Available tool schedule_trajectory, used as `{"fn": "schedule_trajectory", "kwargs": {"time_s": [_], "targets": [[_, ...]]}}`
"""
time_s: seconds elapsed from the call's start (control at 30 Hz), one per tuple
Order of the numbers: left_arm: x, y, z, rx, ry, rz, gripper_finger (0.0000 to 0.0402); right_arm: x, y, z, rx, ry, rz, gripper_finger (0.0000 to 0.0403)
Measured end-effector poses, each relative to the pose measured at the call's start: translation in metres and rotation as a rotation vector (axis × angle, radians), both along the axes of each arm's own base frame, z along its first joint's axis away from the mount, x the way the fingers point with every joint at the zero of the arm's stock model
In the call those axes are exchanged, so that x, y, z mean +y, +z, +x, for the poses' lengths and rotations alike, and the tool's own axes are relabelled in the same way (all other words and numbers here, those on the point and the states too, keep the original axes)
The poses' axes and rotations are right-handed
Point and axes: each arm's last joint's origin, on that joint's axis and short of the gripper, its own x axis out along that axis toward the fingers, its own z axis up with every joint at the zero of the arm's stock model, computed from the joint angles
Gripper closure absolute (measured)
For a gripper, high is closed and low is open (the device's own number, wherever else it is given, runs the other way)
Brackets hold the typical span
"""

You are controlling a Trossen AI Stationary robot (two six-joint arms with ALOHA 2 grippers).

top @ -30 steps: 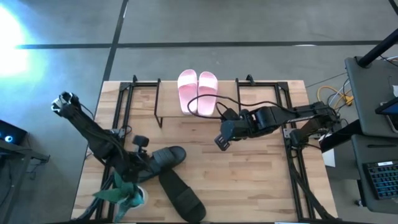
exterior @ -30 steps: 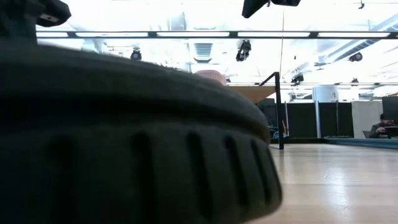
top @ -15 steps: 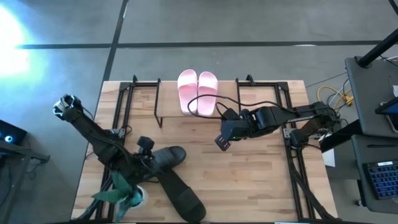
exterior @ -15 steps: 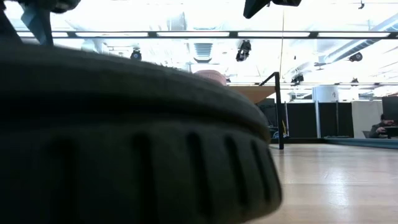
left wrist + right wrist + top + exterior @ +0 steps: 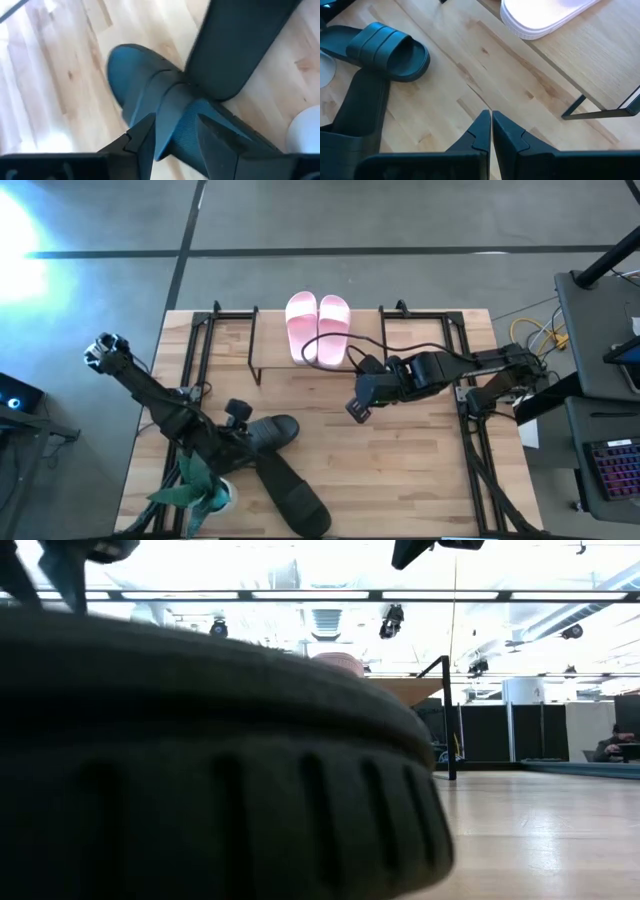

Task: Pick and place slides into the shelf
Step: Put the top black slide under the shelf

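Two light pink slides (image 5: 318, 328) lie side by side on the shelf (image 5: 275, 342) at the table's far middle. Two dark slides lie at the near left: one strap-up (image 5: 268, 432), and the other (image 5: 295, 498) nearer the front edge, with its end resting against the first. My left gripper (image 5: 177, 130) hangs over the strap-up slide, open. My right gripper (image 5: 355, 408) is shut and holds nothing, above the table's middle, in front of the shelf. My left gripper comes slanting down from the table's left, and its fingers (image 5: 145, 137) are over the strap. I cannot tell how close they are to it, or whether they touch it. The slide lies flat on the table.
A green plant in a white pot (image 5: 198, 490) stands at the near left corner, close to my left arm. Black frame rails run along the table's left and right sides. The near dark slide's edge (image 5: 200, 760) fills most of the low view. Bare wood shows right of the dark slides.
My left gripper has shifted a little toward the table's right, over the strap-up dark slide, rising slightly. Both dark slides lie where they were. My right arm has kept still.
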Motion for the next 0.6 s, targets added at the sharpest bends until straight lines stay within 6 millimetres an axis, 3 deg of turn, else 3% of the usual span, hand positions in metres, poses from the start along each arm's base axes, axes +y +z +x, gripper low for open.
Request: {"fn": "schedule_trajectory", "kwargs": {"time_s": [0.1,0.2,0.6], "targets": [[0.007,0.003,0.005,0.028,0.026,0.005,0.0277,0.001,0.0,0.0,0.005,0.008,-0.003,0.0394],[0.013,-0.008,0.014,0.122,0.026,-0.019,0.0277,0.001,-0.001,-0.001,0.008,0.011,-0.001,0.0394],[0.0,-0.034,0.029,0.179,-0.039,0.091,0.0277,0.009,-0.011,-0.006,0.074,0.034,-0.01,0.0394]]}}
